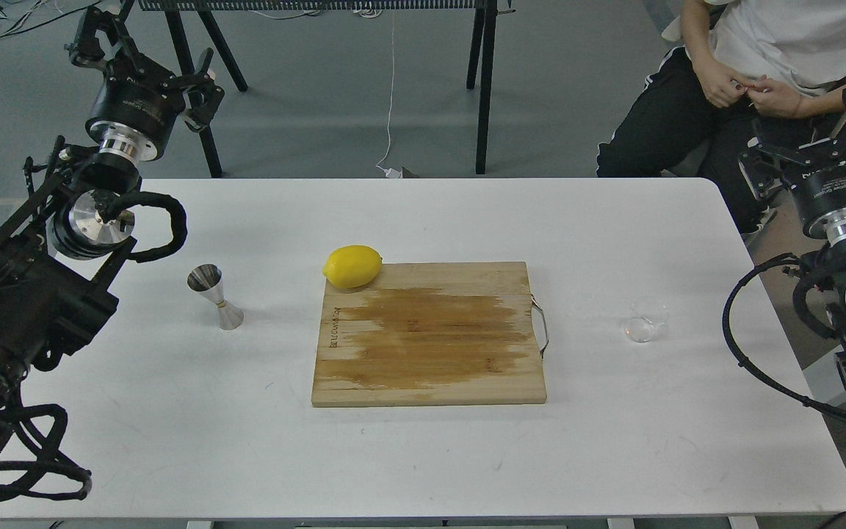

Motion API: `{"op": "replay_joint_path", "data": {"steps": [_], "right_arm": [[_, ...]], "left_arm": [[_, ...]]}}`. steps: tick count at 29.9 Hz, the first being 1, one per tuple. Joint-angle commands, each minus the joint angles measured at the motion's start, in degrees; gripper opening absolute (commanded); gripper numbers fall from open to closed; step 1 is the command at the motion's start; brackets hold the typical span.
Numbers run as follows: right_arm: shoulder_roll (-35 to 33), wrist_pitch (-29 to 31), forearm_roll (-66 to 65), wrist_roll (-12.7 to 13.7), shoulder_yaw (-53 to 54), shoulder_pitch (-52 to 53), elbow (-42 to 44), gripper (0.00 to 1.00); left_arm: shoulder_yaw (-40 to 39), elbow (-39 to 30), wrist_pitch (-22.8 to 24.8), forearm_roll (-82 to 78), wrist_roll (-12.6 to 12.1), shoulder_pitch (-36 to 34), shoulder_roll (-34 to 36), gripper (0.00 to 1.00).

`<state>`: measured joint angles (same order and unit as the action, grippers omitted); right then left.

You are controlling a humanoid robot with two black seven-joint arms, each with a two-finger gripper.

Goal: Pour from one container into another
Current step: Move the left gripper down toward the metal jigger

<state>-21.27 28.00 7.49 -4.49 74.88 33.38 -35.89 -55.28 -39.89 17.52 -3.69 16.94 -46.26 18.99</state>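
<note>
head view: glass cup (648,320) r of jigger (215,297)

White table (423,455); cutting board (430,334) centre, lemon (352,266) on its 11 o'clock corner; steel jigger (216,295) upright at 9 o'clock; glass cup (648,320) at 3 o'clock; left gripper (145,62), right gripper (808,136) raised, open, empty.

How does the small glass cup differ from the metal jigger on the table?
The glass cup is clear and colourless; the jigger is shiny opaque steel. The cup is short and round, the jigger hourglass-shaped with a narrow waist, and taller. The cup stands right of the cutting board, the jigger left of it. Both stand upright on the white table, untouched.
</note>
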Motion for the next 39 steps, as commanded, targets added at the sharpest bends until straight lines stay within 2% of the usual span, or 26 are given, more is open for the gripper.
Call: {"op": "replay_joint_path", "data": {"steps": [1,8,16,19,21,24,27,35,39], "right_arm": [[0.09,0.0,-0.02,0.0,0.0,0.02,0.11,1.0],[-0.43,0.0,-0.02,0.0,0.0,-0.07,-0.94,1.0],[-2.02,0.0,-0.02,0.09,0.0,-0.33,-2.52,1.0],[-2.55,0.0,-0.02,0.27,-0.09,-0.94,-2.79,1.0],[-2.55,0.0,-0.02,0.27,-0.09,-1.03,-2.7,1.0],[-2.55,0.0,-0.1,0.27,-0.09,-1.12,-2.7,1.0],[-2.72,0.0,-0.1,0.35,-0.09,-1.47,-2.7,1.0],[-6.06,0.0,-0.1,0.62,-0.79,-1.74,-2.61,1.0],[-6.24,0.0,-0.1,0.53,-1.05,-1.82,-2.52,1.0]], "left_arm": [[0.0,-0.01,-0.64,0.0,-0.07,0.03,0.0,1.0],[-0.7,-2.63,-0.65,0.26,-0.5,0.11,0.96,1.0],[3.51,-16.96,-1.26,-2.89,-0.33,6.26,9.65,0.99],[6.76,-23.28,-3.98,-3.69,-0.07,7.76,15.01,0.99],[8.78,-29.16,-5.56,-5.79,0.55,9.34,18.44,0.99],[9.23,-38.21,-8.98,-18.23,3.96,12.5,22.75,0.99],[9.49,-43.76,-12.68,-28.27,4.24,15.05,24.86,0.99],[9.58,-52.29,-14.7,-39.46,5.12,23.48,35.49,0.96],[10.28,-53.71,-20.4,-48.22,8.89,29.9,39.11,0.93]]}}
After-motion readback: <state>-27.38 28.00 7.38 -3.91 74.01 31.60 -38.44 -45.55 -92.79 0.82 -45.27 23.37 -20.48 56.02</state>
